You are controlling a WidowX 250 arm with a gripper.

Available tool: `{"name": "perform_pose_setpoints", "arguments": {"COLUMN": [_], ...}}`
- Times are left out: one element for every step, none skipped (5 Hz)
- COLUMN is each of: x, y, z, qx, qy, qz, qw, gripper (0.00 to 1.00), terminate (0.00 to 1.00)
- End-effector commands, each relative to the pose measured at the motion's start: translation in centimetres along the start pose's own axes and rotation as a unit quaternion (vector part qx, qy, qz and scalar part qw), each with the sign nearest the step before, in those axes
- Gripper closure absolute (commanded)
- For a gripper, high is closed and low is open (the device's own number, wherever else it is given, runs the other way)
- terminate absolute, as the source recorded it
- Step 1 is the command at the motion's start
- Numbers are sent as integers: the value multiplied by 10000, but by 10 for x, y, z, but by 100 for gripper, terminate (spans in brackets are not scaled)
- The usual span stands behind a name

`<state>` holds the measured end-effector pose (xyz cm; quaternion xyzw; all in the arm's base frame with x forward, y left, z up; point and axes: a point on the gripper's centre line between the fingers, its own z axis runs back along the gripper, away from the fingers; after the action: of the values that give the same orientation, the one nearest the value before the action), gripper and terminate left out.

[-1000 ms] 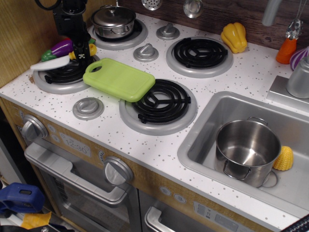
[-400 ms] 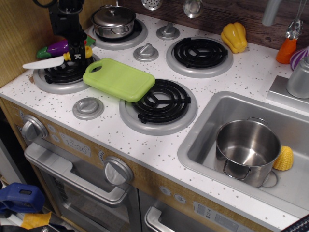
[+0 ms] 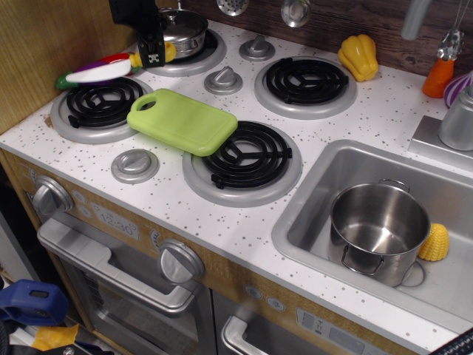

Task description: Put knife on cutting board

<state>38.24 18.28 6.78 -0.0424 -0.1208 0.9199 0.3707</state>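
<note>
White speckled stovetop counter (image 3: 222, 222), green cutting board (image 3: 182, 120), yellow pepper (image 3: 358, 55)

Light is even and bright across your view, coming from above; no deep darkness on the counter (image 3: 222, 222). Shadows are soft and short: a faint one sits under the near edge of the cutting board (image 3: 182, 120), another inside the sink (image 3: 310, 192) along its left wall. You get glare on the steel pot (image 3: 378, 229) rim and on the lidded pot (image 3: 181, 26) at top. The gripper (image 3: 151, 52) reads nearly black, detail lost. Focus holds over the stovetop; the lower left corner below the counter is dim and soft. Mild bowing shows toward the frame edges.
</note>
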Motion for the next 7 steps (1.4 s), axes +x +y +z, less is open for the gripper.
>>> {"name": "perform_pose_setpoints", "arguments": {"x": [-33, -38, -36, -31, -31, -32, -32], "y": [14, 29, 41, 43, 42, 40, 40], "z": [34, 30, 30, 28, 22, 21, 21], "qx": [-257, -171, -116, -114, -172, -204, -204], "qy": [301, 419, 416, 438, 563, 696, 696], "qz": [277, 378, 483, 468, 429, 414, 414], "qw": [9988, 9983, 9979, 9979, 9973, 9965, 9965], "gripper": [100, 100, 100, 100, 0, 0, 0], "terminate": [0, 0, 0, 0, 0, 0, 0]}}
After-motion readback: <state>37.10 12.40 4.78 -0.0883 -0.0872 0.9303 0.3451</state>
